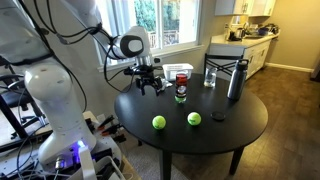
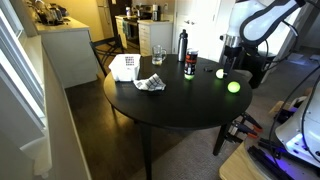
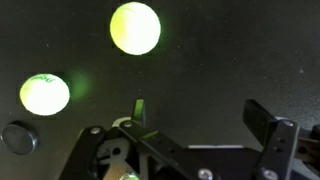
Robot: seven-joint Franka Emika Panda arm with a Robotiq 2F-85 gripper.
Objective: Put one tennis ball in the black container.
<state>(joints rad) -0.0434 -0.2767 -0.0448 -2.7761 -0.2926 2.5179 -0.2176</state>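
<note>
Omitting can (image 1: 181,93), wrist shows tennis balls (image 3: 135,27).

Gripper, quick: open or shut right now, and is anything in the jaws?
Gripper: open, holding nothing.

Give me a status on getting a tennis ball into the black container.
Done: nothing; one tennis ball and the other ball both lie on the table. In hand: the gripper hovers above the table, apart from both, fingers open and empty. Left: grasping one, carrying it over, dropping it in.
</note>
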